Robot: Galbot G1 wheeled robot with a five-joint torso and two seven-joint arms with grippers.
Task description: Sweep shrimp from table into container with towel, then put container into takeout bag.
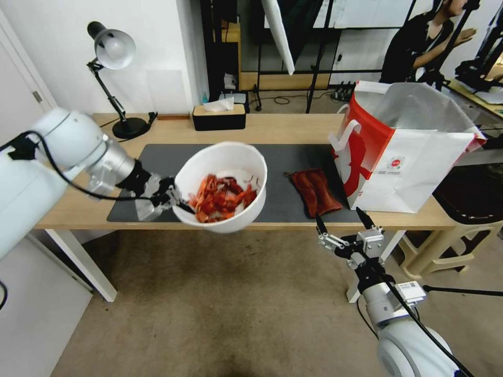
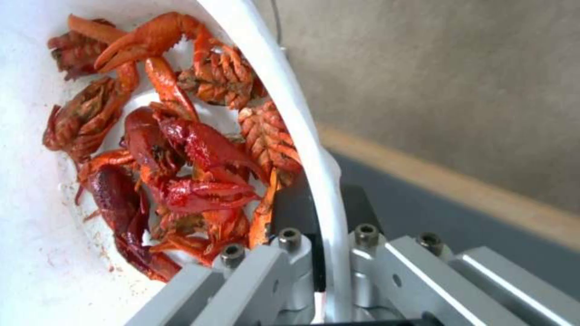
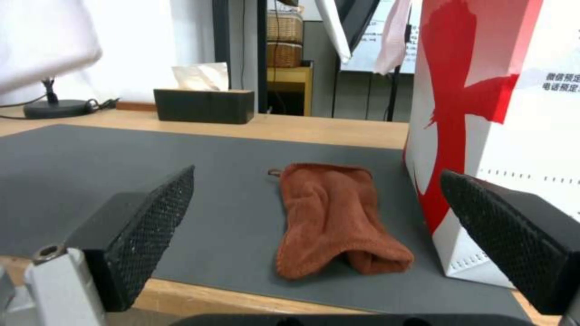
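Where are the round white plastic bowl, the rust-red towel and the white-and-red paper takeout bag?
Round white plastic bowl [image 1: 226, 157]: head view, far inner wall.
Rust-red cloth towel [image 3: 329, 213]: right wrist view, middle of the cloth.
White-and-red paper takeout bag [image 1: 419, 167]: head view, white front panel.

Even, soft indoor light with faint shadows. The head view bends straight lines at its edges. In the left wrist view the container [image 2: 314, 149] rim looks slightly soft and blurred.

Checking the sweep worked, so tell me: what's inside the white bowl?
The container, held at its rim by the left gripper, holds the red shrimp. The pile hides the bottom beneath it.
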